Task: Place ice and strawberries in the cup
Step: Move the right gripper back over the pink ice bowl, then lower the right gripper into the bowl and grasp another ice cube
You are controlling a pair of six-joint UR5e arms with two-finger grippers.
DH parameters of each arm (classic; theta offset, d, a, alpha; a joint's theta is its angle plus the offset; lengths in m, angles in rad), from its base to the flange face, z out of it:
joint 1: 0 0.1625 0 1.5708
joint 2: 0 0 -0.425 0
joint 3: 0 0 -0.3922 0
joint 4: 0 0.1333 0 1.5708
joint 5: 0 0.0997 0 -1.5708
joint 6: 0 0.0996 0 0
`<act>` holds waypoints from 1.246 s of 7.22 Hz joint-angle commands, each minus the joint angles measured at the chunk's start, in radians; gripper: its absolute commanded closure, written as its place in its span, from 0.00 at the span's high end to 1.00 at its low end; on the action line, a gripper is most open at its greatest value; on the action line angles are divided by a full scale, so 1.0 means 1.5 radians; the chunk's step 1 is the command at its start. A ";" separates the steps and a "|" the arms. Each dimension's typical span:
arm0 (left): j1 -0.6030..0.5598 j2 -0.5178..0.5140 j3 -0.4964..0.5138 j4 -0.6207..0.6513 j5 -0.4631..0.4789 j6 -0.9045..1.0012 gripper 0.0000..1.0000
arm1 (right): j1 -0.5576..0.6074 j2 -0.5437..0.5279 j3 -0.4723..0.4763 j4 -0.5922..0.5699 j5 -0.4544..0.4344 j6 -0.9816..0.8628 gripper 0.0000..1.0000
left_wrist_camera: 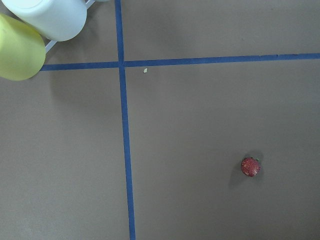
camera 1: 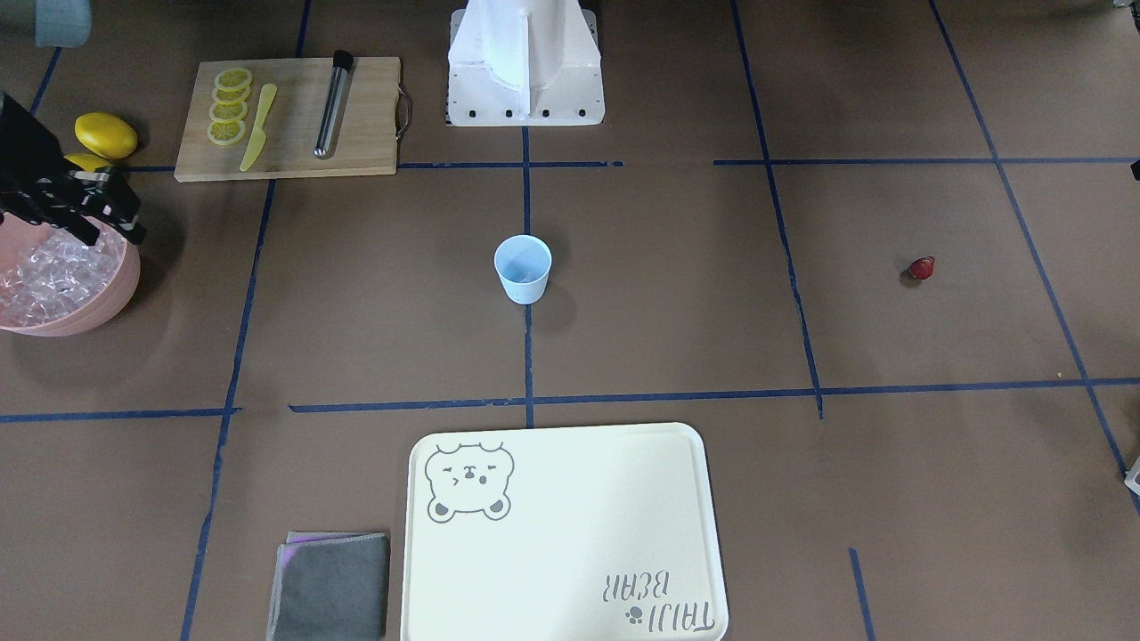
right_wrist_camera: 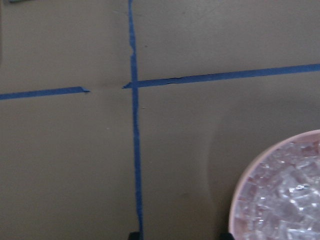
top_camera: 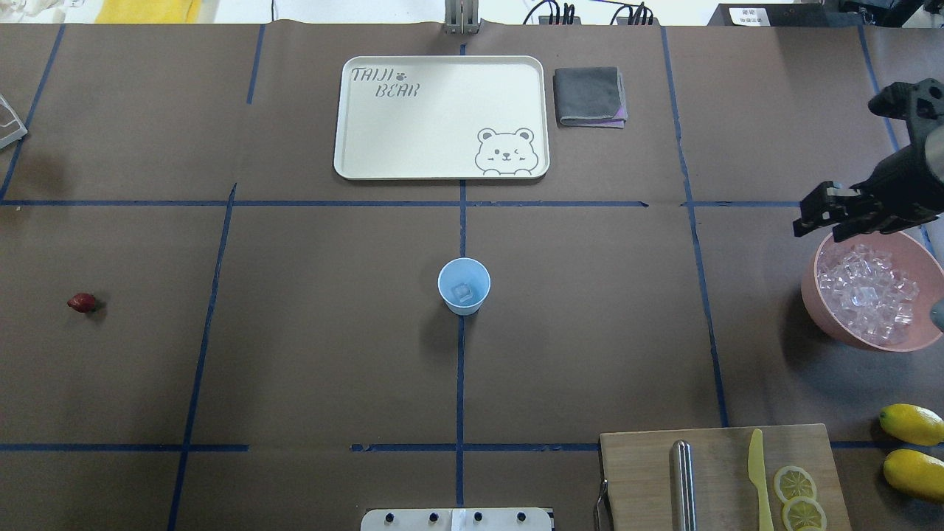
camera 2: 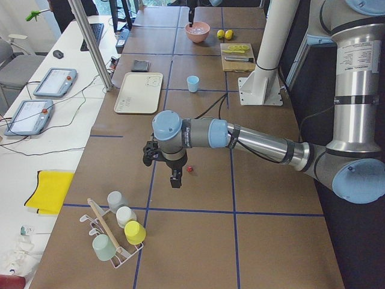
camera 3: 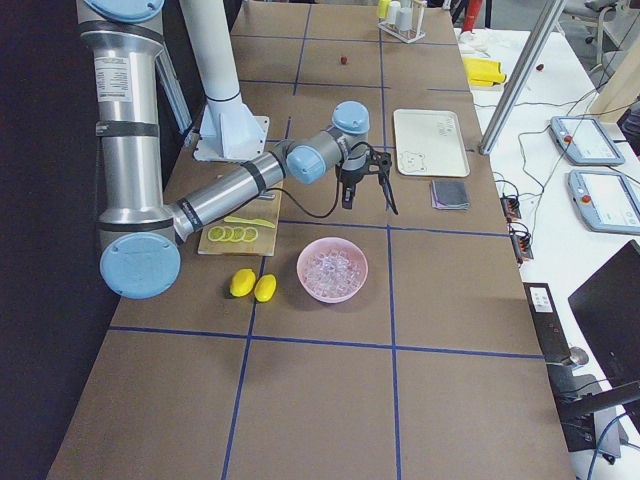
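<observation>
The pale-blue cup (camera 1: 523, 267) stands upright at the table's middle, and the overhead view (top_camera: 464, 285) shows one ice cube (top_camera: 462, 293) in it. More ice (top_camera: 866, 291) fills a pink bowl (top_camera: 822, 313). My right gripper (top_camera: 820, 230) hangs open and empty over the bowl's far rim; its fingertips show apart at the bottom edge of the right wrist view. The strawberry (top_camera: 82, 302) lies alone far to the left, and the left wrist view shows it too (left_wrist_camera: 250, 166). My left gripper (camera 2: 161, 173) hovers just beside the strawberry (camera 2: 190, 170); I cannot tell whether it is open.
A wooden cutting board (top_camera: 641, 479) holds lemon slices, a yellow knife and a metal rod. Two lemons (top_camera: 911, 424) lie beside it. A cream tray (top_camera: 442, 147) and a grey cloth (top_camera: 590, 96) sit at the far side. A cup rack (camera 2: 117, 232) stands near the left arm.
</observation>
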 commanded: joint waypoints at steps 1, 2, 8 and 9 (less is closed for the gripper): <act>0.000 0.001 0.000 0.000 0.001 0.000 1.00 | 0.034 -0.044 -0.051 -0.001 0.015 -0.109 0.63; 0.000 0.001 0.000 0.000 0.002 0.000 1.00 | 0.034 -0.043 -0.081 0.000 0.043 -0.109 0.65; 0.000 0.001 0.000 0.000 0.001 0.000 1.00 | 0.025 -0.032 -0.133 0.001 0.046 -0.103 0.70; 0.000 0.000 -0.001 0.000 0.001 0.000 1.00 | 0.020 -0.032 -0.135 0.001 0.047 -0.103 0.70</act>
